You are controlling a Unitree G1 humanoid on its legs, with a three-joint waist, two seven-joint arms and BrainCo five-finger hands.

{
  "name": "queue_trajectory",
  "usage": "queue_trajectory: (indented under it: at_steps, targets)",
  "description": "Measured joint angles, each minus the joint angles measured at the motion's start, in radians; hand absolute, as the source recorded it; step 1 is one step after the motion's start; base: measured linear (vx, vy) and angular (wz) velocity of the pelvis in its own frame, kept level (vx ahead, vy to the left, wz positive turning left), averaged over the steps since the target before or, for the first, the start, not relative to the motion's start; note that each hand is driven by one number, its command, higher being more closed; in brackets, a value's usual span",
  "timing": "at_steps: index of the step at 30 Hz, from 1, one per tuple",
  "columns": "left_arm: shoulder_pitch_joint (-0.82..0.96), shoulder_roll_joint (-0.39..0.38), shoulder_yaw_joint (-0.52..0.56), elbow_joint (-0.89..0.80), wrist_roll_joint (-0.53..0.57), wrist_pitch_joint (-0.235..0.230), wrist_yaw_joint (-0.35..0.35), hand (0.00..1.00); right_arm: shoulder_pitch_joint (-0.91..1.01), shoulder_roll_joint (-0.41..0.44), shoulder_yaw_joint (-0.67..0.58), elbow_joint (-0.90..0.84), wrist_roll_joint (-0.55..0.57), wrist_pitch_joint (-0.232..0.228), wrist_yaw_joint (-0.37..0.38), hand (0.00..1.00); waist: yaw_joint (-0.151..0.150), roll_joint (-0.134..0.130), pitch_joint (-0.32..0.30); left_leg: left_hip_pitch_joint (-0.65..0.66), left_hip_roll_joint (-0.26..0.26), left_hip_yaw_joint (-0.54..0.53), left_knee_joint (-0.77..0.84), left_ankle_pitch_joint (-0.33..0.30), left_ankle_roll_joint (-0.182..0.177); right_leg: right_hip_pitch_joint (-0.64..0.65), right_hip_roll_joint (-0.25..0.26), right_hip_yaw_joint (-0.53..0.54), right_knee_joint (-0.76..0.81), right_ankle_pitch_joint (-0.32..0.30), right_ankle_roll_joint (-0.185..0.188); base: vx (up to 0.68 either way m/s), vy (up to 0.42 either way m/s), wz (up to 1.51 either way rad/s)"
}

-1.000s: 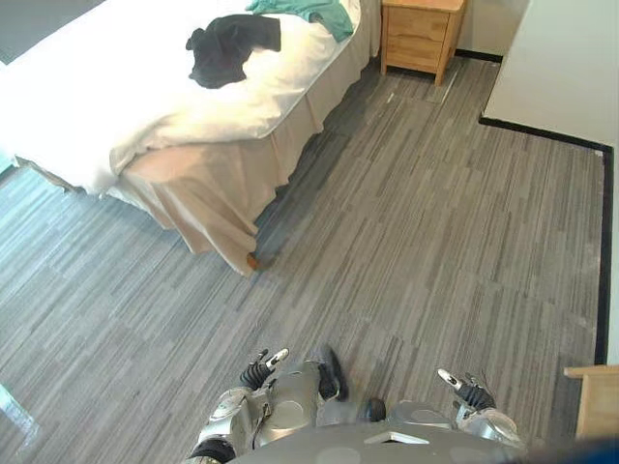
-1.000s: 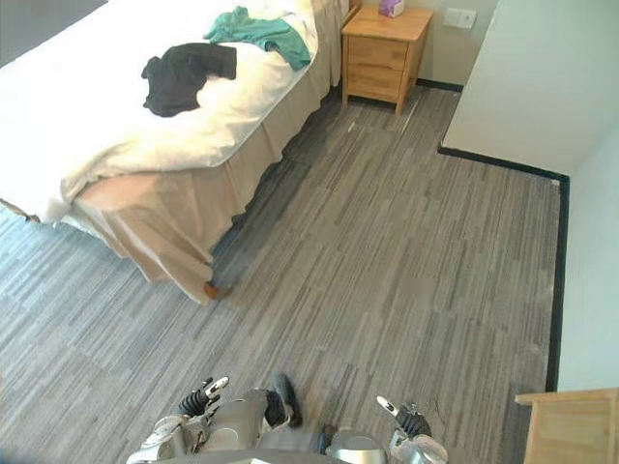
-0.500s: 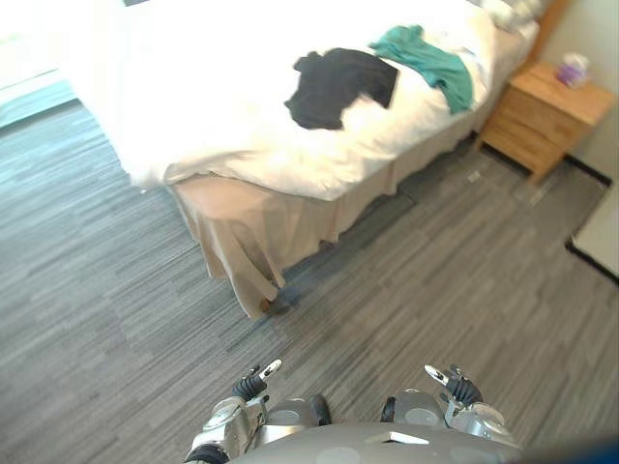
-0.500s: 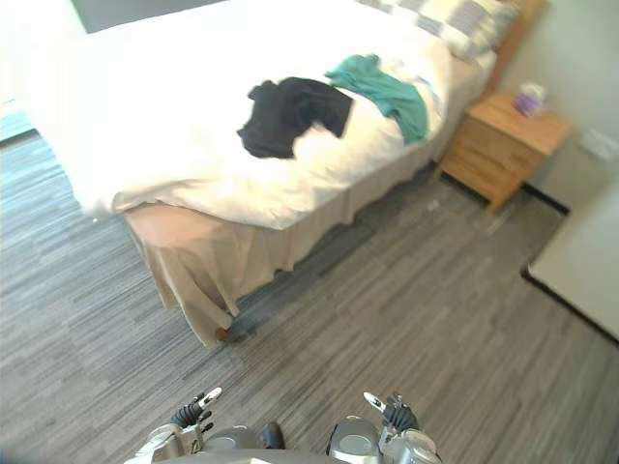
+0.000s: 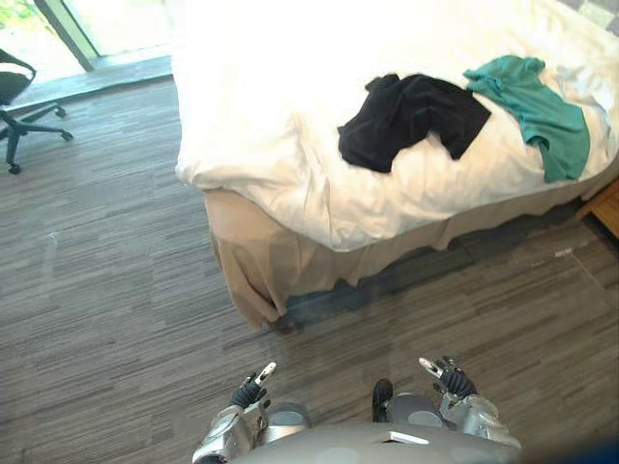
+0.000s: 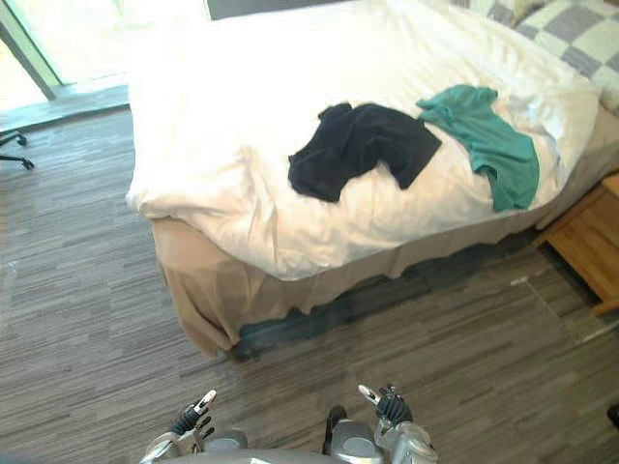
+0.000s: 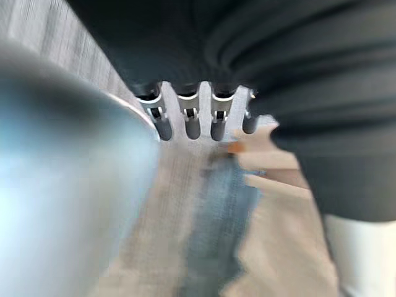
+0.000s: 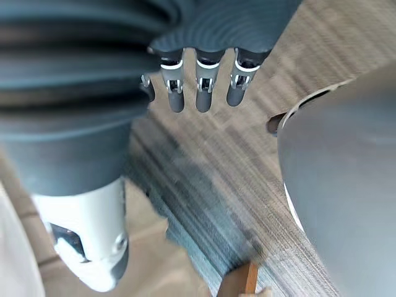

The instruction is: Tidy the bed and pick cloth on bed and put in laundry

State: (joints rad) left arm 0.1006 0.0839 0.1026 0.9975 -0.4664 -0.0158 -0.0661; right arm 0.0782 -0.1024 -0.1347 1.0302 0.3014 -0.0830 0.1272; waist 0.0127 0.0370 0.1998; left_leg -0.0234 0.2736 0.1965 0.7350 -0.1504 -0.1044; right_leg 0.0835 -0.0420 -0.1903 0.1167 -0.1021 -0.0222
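A black garment [image 5: 411,118] lies crumpled on the white duvet of the bed [image 5: 271,116], near its front edge. Beside it, toward the right, a teal garment [image 5: 542,101] lies rumpled. My left hand [image 5: 249,391] hangs low at the bottom of the view, well short of the bed, fingers [image 7: 185,120] relaxed and holding nothing. My right hand [image 5: 450,379] hangs the same way on the other side, its fingers [image 8: 201,90] loose and empty above the floor.
A beige bed skirt [image 5: 261,271] drops to the grey striped floor at the bed's corner. A checked pillow [image 6: 571,29] lies at the head of the bed, a wooden nightstand [image 6: 590,242] stands to the right, and an office chair [image 5: 19,97] at far left.
The camera has swung left, so the bed now sits ahead and nearer, with the nightstand at the right edge. Both hands stay low and empty.
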Motion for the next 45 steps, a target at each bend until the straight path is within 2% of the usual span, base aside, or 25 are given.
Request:
queue_trajectory:
  at_steps: [2,4,5,6,7,8,9,12,14,16,17,20,22,23,24,25,26,27,31,33,36,41,42,44,45]
  targets:
    - [0.0,0.0,0.0,0.001,0.007,-0.003,0.001,0.0,0.009,-0.004,-0.003,0.0,-0.004,0.009,-0.001,0.0,-0.009,0.005,-0.003,-0.033,0.003,0.098,-0.003,-0.042,0.003,0.037,-0.018,-0.015,-0.014,-0.002,-0.004,0.24,-0.054,0.03]
    - [-0.001,-0.007,-0.003,0.001,0.008,-0.014,0.001,0.0,0.007,-0.004,-0.009,0.001,-0.023,0.018,-0.003,0.0,-0.01,0.002,-0.001,-0.044,-0.039,0.165,-0.151,-0.055,-0.002,0.064,-0.042,-0.011,-0.022,-0.002,-0.003,0.22,0.039,-0.04]
    - [-0.002,-0.02,-0.005,0.001,0.008,-0.014,0.0,0.0,0.005,-0.004,-0.017,0.001,-0.04,0.023,-0.004,0.0,-0.01,0.001,-0.001,-0.044,-0.088,0.174,-0.312,-0.039,-0.007,0.067,-0.057,-0.013,-0.022,-0.006,0.004,0.22,0.107,0.08]
    - [-0.002,-0.027,-0.006,0.0,0.009,-0.013,-0.005,0.0,0.005,-0.003,-0.025,0.0,-0.05,0.026,-0.004,0.0,-0.01,0.003,-0.002,-0.033,-0.138,0.166,-0.49,0.046,0.004,0.075,-0.068,-0.017,-0.022,-0.02,0.028,0.21,0.129,0.11]
    - [-0.002,-0.03,-0.009,0.0,0.009,-0.013,-0.01,0.0,0.004,-0.005,-0.028,-0.001,-0.051,0.029,-0.005,0.0,-0.01,0.01,-0.001,-0.026,-0.154,0.148,-0.565,0.128,0.003,0.083,-0.065,-0.017,-0.021,-0.028,0.042,0.22,0.166,0.2]
    - [-0.005,-0.033,-0.006,0.001,0.01,-0.013,-0.017,0.0,-0.001,-0.005,-0.033,0.006,-0.054,0.039,-0.015,0.0,-0.008,0.009,-0.003,-0.002,-0.175,0.14,-0.608,0.153,0.075,0.1,-0.063,-0.017,-0.023,-0.045,0.067,0.18,0.142,0.26]
    - [-0.002,-0.013,-0.01,0.0,0.01,-0.011,-0.017,0.0,-0.002,0.007,-0.022,0.008,-0.069,0.043,-0.016,0.0,-0.008,-0.026,-0.009,0.007,-0.199,0.12,-0.622,0.159,0.071,0.103,-0.084,-0.017,-0.023,-0.057,0.083,0.16,0.124,0.26]
    - [-0.005,0.017,-0.011,-0.002,0.009,0.003,-0.017,0.0,-0.004,0.035,-0.019,0.024,-0.09,0.049,-0.025,0.0,0.005,-0.066,-0.016,0.032,-0.237,0.125,-0.687,0.166,0.081,0.101,-0.111,-0.016,-0.025,-0.068,0.09,0.15,0.07,0.07]
    - [-0.005,0.021,-0.015,0.003,0.01,0.021,-0.018,0.0,-0.004,0.039,-0.023,0.026,-0.088,0.044,-0.031,0.0,0.003,-0.07,-0.019,0.079,-0.258,0.132,-0.756,0.187,0.088,0.109,-0.122,-0.013,-0.02,-0.074,0.1,0.06,0.027,-0.16]
    - [-0.004,0.023,-0.034,0.006,0.017,0.045,-0.019,0.0,-0.005,0.039,-0.029,0.02,-0.087,0.03,-0.041,0.0,-0.013,-0.058,-0.02,0.125,-0.28,0.131,-0.835,0.22,0.095,0.117,-0.137,-0.016,-0.018,-0.085,0.116,0.02,0.047,-0.05]
    - [-0.007,0.028,-0.039,0.006,0.022,0.053,-0.022,0.0,-0.004,0.043,-0.037,0.016,-0.084,0.021,-0.048,0.0,-0.021,-0.07,-0.015,0.13,-0.302,0.128,-0.835,0.213,0.104,0.115,-0.157,-0.025,0.001,-0.111,0.139,0.03,0.084,0.05]
    - [-0.008,0.032,-0.066,0.006,0.026,0.057,-0.023,0.0,0.015,0.034,-0.051,0.013,-0.062,0.01,-0.051,0.0,-0.025,-0.076,-0.02,0.163,-0.343,0.116,-0.836,0.156,0.112,0.112,-0.212,-0.032,0.104,-0.154,0.178,0.1,0.08,0.07]
    - [-0.009,0.035,-0.086,0.006,0.024,0.057,-0.017,0.0,0.003,0.024,-0.05,0.011,-0.052,0.008,-0.047,0.0,-0.026,-0.057,-0.018,0.166,-0.32,0.111,-0.834,0.151,0.141,0.021,-0.212,-0.041,0.277,-0.132,0.197,0.12,0.073,0.05]
    - [-0.008,0.033,-0.094,0.011,0.023,0.064,-0.014,0.0,-0.005,0.027,-0.048,0.008,-0.05,0.003,-0.042,0.0,-0.027,-0.037,-0.02,0.17,-0.29,0.1,-0.833,0.156,0.14,0.0,-0.195,-0.047,0.272,-0.15,0.148,0.12,0.07,0.15]
    - [-0.011,0.047,-0.106,0.016,0.004,0.075,-0.014,0.0,-0.006,0.032,-0.025,0.007,-0.05,-0.008,-0.031,0.0,-0.029,-0.049,-0.019,0.178,-0.266,0.093,-0.833,0.156,0.134,-0.011,-0.164,-0.043,0.198,-0.157,0.14,0.16,0.048,0.35]
    - [-0.011,0.069,-0.11,0.016,-0.005,0.077,-0.013,0.0,-0.005,0.05,-0.006,0.007,-0.05,-0.018,-0.026,0.0,-0.026,-0.074,-0.018,0.182,-0.262,0.09,-0.833,0.152,0.124,-0.012,-0.149,-0.03,0.108,-0.118,0.14,0.15,0.002,0.33]
    - [-0.011,0.081,-0.114,0.016,-0.015,0.078,-0.014,0.0,-0.005,0.062,-0.003,0.007,-0.05,-0.021,-0.024,0.0,-0.024,-0.098,-0.023,0.183,-0.268,0.081,-0.833,0.15,0.12,-0.018,-0.147,-0.019,0.068,-0.073,0.138,0.17,-0.061,0.49]
    - [-0.013,0.098,-0.115,0.02,-0.024,0.078,-0.013,0.0,-0.001,0.083,0.001,0.009,-0.051,-0.023,-0.023,0.0,-0.024,-0.144,-0.029,0.185,-0.29,0.062,-0.833,0.148,0.113,-0.037,-0.155,-0.015,0.028,0.024,0.136,0.17,-0.089,0.4]
    - [-0.014,0.073,-0.11,0.033,-0.044,0.072,0.002,0.0,-0.013,0.076,0.02,0.007,-0.053,-0.024,-0.024,0.0,-0.021,-0.109,-0.038,0.188,-0.29,0.044,-0.833,0.141,0.1,0.005,-0.148,-0.026,-0.038,0.021,0.133,0.14,-0.027,0.11]
    - [-0.013,0.05,-0.091,0.046,-0.076,0.069,0.002,0.0,-0.021,0.054,0.035,0.007,-0.081,-0.022,-0.023,0.0,-0.025,-0.068,-0.043,0.182,-0.29,0.042,-0.834,0.141,0.1,0.014,-0.146,-0.03,-0.052,0.021,0.134,0.07,-0.019,0.03]
    - [-0.006,0.032,-0.092,0.046,-0.115,0.059,0.001,0.0,-0.023,0.033,0.046,0.014,-0.091,-0.01,-0.025,0.0,-0.025,-0.049,-0.05,0.186,-0.281,0.04,-0.838,0.136,0.094,0.03,-0.136,-0.041,-0.069,0.021,0.133,0.02,-0.028,0.06]
    - [0.013,0.034,-0.058,0.045,-0.317,0.007,0.013,0.0,-0.025,0.034,0.046,0.028,-0.091,0.013,-0.025,0.0,-0.021,-0.063,-0.052,0.195,-0.27,0.038,-0.84,0.133,0.083,0.046,-0.118,-0.057,-0.095,0.027,0.124,-0.03,-0.04,0.02]
    - [0.021,0.032,-0.015,0.037,-0.426,-0.024,0.037,0.0,-0.021,0.033,0.039,0.033,-0.092,0.022,-0.024,0.0,-0.023,-0.072,-0.058,0.191,-0.269,0.03,-0.84,0.133,0.083,0.053,-0.118,-0.072,-0.107,0.029,0.122,-0.02,-0.033,0.16]
    - [0.031,0.032,0.062,0.006,-0.521,-0.058,0.067,0.0,-0.009,0.031,0.015,0.039,-0.096,0.025,-0.023,0.0,-0.023,-0.079,-0.061,0.189,-0.271,0.013,-0.84,0.133,0.082,0.063,-0.117,-0.083,-0.122,0.034,0.123,0.0,-0.024,0.19]
    - [0.038,0.041,0.141,-0.016,-0.611,-0.105,0.089,0.0,-0.003,0.018,-0.003,0.041,-0.114,0.029,-0.021,0.0,-0.022,-0.08,-0.063,0.18,-0.273,0.006,-0.839,0.133,0.082,0.068,-0.12,-0.1,-0.135,0.039,0.124,0.01,-0.024,0.27]
